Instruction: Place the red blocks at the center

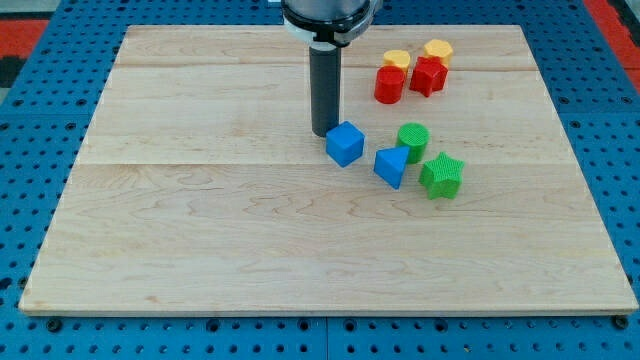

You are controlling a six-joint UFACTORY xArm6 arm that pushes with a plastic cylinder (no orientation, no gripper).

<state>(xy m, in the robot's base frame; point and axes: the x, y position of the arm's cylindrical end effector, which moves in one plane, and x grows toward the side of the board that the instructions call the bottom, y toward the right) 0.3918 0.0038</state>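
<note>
Two red blocks sit near the view's top right: a red cylinder-like block (389,84) and a red block (428,75) just right of it. My tip (324,132) rests on the board near the middle, well left of and below the red blocks. It is right beside the upper left of a blue cube (345,143), touching or nearly so.
Two yellow blocks (397,60) (437,49) sit just above the red ones. A blue wedge-like block (391,166), a green cylinder (412,139) and a green star (441,176) lie right of the blue cube. The wooden board (200,220) lies on a blue perforated table.
</note>
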